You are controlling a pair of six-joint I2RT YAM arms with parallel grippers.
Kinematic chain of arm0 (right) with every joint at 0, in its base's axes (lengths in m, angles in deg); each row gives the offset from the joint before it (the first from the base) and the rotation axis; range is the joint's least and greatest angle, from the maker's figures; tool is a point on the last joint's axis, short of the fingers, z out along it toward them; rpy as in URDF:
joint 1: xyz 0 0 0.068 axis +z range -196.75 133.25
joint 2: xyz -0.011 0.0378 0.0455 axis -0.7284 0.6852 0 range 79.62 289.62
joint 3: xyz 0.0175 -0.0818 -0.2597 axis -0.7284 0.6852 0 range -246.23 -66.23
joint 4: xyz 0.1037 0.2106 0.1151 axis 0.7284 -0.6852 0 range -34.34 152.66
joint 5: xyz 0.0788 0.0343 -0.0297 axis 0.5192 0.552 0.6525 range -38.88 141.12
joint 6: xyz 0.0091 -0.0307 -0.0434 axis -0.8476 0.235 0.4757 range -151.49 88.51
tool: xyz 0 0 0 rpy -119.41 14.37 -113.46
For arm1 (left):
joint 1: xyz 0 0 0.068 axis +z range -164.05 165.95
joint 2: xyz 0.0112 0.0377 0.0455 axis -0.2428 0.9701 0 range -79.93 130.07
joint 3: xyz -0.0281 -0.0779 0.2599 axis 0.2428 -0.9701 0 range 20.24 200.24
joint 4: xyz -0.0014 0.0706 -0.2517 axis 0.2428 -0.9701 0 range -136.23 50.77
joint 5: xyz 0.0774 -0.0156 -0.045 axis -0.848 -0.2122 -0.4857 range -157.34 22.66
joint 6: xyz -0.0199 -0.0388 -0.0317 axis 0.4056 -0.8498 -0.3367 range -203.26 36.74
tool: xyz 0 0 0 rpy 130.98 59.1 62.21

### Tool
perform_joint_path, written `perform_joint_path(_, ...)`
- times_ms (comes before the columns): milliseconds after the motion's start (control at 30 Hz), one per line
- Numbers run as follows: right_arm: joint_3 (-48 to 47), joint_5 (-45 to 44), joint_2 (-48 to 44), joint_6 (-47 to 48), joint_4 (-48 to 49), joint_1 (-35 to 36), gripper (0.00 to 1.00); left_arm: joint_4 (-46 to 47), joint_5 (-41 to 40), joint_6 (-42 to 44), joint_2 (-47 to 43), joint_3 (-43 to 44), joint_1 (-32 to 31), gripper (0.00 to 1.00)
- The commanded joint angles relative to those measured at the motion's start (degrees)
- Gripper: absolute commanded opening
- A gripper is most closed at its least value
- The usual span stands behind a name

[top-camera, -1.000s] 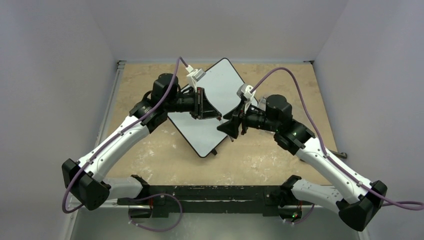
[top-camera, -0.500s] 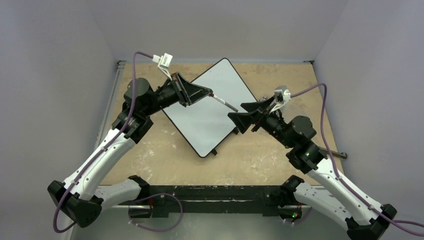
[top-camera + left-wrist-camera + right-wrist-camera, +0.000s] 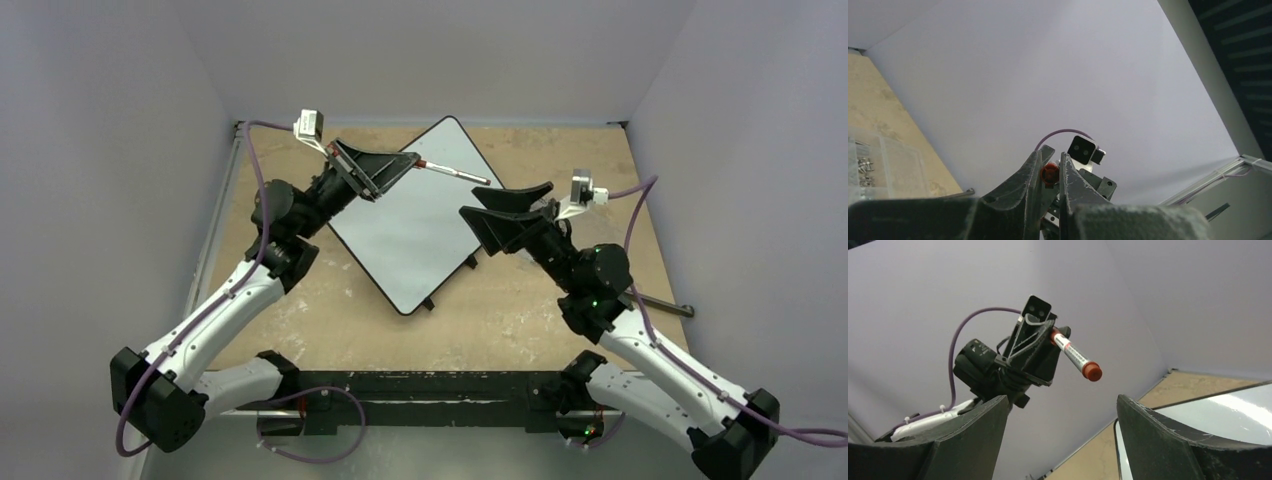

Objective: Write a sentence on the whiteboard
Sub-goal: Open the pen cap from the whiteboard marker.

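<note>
The whiteboard (image 3: 415,225) lies flat on the table, turned like a diamond. No writing shows on its surface. Its corner also shows in the right wrist view (image 3: 1220,412). My left gripper (image 3: 410,160) is raised above the board's far left edge and is shut on the red-and-white marker pen (image 3: 452,172), which points right. In the left wrist view the fingers (image 3: 1068,172) clamp the marker's red end (image 3: 1049,173). My right gripper (image 3: 508,203) is open and empty, raised over the board's right edge. It faces the marker (image 3: 1074,356), whose red cap (image 3: 1092,371) hangs above the gap.
A dark metal rod (image 3: 662,303) lies on the table at the right. A clear plastic box of metal bits (image 3: 875,165) shows at the left of the left wrist view. Grey walls enclose the table on three sides.
Both grippers have risen higher above the board. The left one swung up and toward the far wall with the marker. The right one pulled back to the right and tilted up.
</note>
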Motion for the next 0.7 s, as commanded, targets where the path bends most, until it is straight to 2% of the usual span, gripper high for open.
perform_joint_path(0, -3.0, 1.6, 5.4, -3.1, 14.1, 0.0, 0.77, 12.8, -3.6, -8.5, 0.7, -3.0, -0.5, 0.00)
perform_joint_path(67, -4.8, 2.3, 8.9, -3.6, 15.7, 0.1, 0.70, 14.9, -4.3, -9.7, 0.9, -3.9, -0.8, 0.00)
perform_joint_path(400, -10.8, 2.9, 16.4, -4.2, 20.2, 0.1, 0.54, 16.1, -7.2, -10.5, -2.6, -8.4, -1.8, 0.00)
perform_joint_path(667, -13.4, 4.3, 18.9, -2.7, 18.5, 0.0, 0.52, 15.9, -8.4, -11.1, -3.3, -9.7, -2.8, 0.00)
